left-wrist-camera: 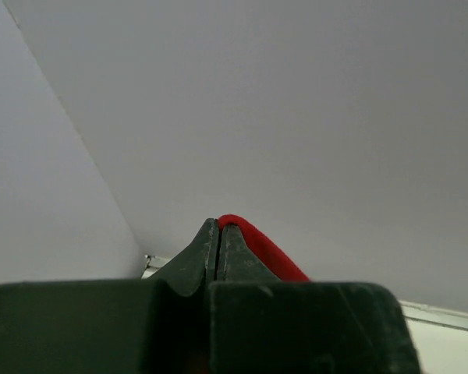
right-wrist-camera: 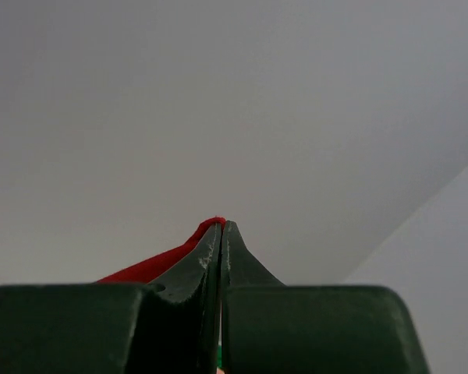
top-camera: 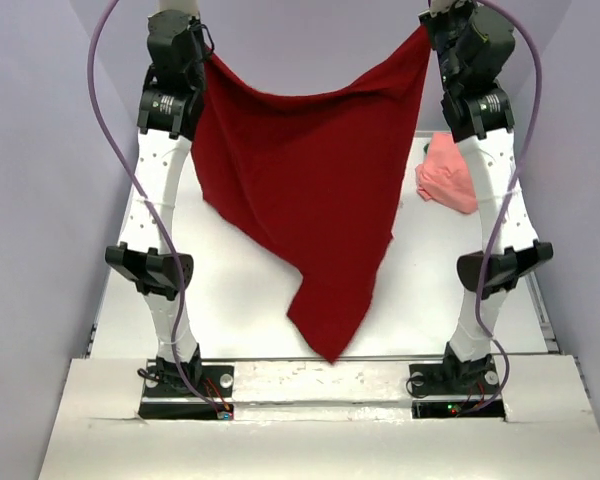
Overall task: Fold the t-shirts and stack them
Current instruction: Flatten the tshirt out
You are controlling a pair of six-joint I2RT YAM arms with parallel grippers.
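1. Dark red t-shirt (top-camera: pixel 310 190) hangs in the air between the two raised arms, above the bench (top-camera: pixel 220 290). Its top edge sags in a shallow curve, and the lower part narrows to one point low by the bench's near edge. Can't tell if that tip touches the bench.
2. Left claw (left-wrist-camera: pixel 219 226) is pressed together, pinching a bit of the red cloth at its very tip. The cloth bulges out just beside the fingers.
3. Right claw (right-wrist-camera: pixel 221 224) is also pressed together, nipping a thin red edge on the other top corner.
4. Salmon pink t-shirt (top-camera: pixel 450 175) lies crumpled on the bench at far right, near the right arm and apart from the red one. No green shirt is clearly visible.
5. Handling: the cloth is soft, light and limp with no stiffness, so it drapes and sags under its own weight. It hangs lopsided, so the two holds likely aren't matching corners.
6. Where to hold: best at matching corners or along a hem or shoulder edge, with enough cloth in the pinch. A thin edge may slip out if stretched taut.
7. Progress: early, likely at the spread-out step. No neat fold or stack is visible.
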